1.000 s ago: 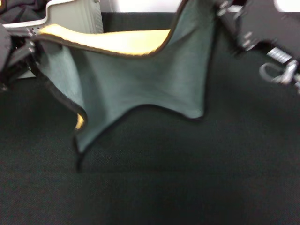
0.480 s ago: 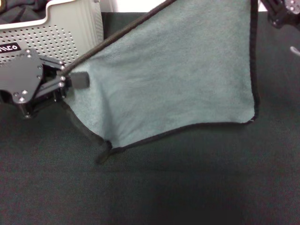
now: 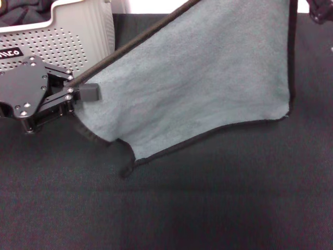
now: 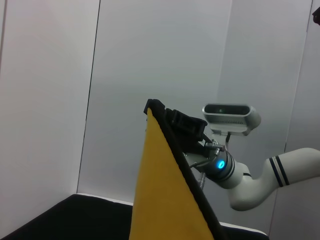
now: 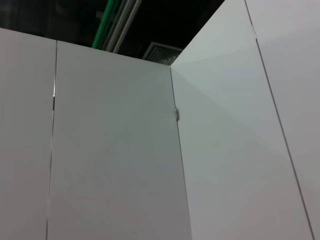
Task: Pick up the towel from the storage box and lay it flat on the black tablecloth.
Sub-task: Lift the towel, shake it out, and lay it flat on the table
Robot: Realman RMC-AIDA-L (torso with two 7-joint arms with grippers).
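Observation:
The towel hangs stretched between my two grippers above the black tablecloth, its grey-green side towards the head view. My left gripper is shut on its left corner, in front of the storage box. My right gripper shows only in part at the top right edge. In the left wrist view the towel's orange-yellow side rises to the far corner, where the right gripper is shut on it. The towel's lower corner hangs close over the cloth.
A black fabric bundle lies in the storage box at the back left. The right wrist view shows only white wall panels and the ceiling. The robot's right arm shows in the left wrist view.
The towel was sagging with its yellow side folded over; it is now pulled taut. Its lower edge has shifted right and the left gripper has come into view in front of the box.

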